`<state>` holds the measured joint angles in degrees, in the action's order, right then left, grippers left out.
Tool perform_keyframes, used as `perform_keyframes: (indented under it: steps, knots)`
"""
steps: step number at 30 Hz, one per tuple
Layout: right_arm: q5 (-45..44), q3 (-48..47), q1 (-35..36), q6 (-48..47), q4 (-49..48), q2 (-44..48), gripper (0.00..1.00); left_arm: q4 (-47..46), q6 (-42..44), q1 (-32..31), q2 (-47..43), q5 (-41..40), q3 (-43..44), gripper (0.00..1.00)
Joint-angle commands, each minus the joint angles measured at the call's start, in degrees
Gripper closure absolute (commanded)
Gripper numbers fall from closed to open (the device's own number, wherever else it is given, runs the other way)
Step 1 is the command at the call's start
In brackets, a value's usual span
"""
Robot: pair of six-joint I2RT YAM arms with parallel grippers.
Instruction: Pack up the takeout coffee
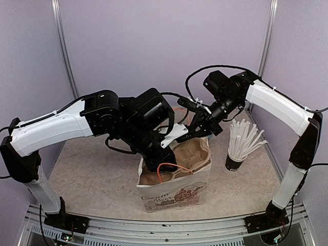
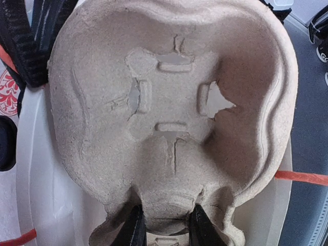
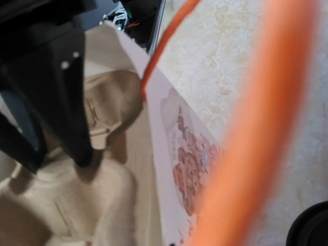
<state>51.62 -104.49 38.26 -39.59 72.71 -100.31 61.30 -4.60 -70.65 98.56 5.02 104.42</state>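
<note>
- The takeout coffee cups could not be made out in any view.
- A moulded pulp cup carrier (image 1: 192, 154) lay tilted in the mouth of a white printed paper bag (image 1: 174, 197). The wells that showed held nothing.
- The left gripper (image 2: 166, 228) was clenched on the carrier's middle, one black finger on each side of a pulp ridge. From above, its tip was hidden inside the bag.
- The right gripper (image 1: 197, 130) hovered over the bag's far rim with its jaws fully closed. Whether they pinched anything could not be determined.
- An orange handle (image 1: 163, 174) looped up from the bag's near side. In the right wrist view an orange strap (image 3: 246, 143) crossed the frame, too blurred to trace to either end.
- The bag stood upright at the middle of the tabletop (image 1: 92, 174), close to its near edge.
- A dark cup (image 1: 234, 163) of white straws (image 1: 246, 138) stood towards the right edge, apart from the bag.
- The tabletop was pale and mottled like stone. Plain lavender walls (image 1: 154, 41) with metal posts (image 1: 64, 46) enclosed it, and a metal rail (image 1: 164, 225) ran along the near edge.
- A dark round object (image 3: 312, 225) was cut off at the lower right corner of the right wrist view and could not be identified.
</note>
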Motion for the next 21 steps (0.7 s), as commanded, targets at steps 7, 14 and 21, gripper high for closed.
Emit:
perform_keyframes:
  steps: [7, 14, 21]
  knots:
    - [0.73, 1.20, 1.20, 0.42, -0.67, 1.68, 1.00, 9.50, -2.68, -2.01, 4.19, -1.88, 6.61, 0.84]
    - [0.06, 1.41, 2.29, 0.44, -0.49, 1.70, 1.00, 10.07, -3.19, -2.99, 6.53, -4.89, 9.07, 0.84]
    - [-0.17, 0.42, 2.60, 1.02, -0.50, 1.48, 1.00, 11.47, -4.71, -3.26, 7.11, -4.82, 5.97, 0.84]
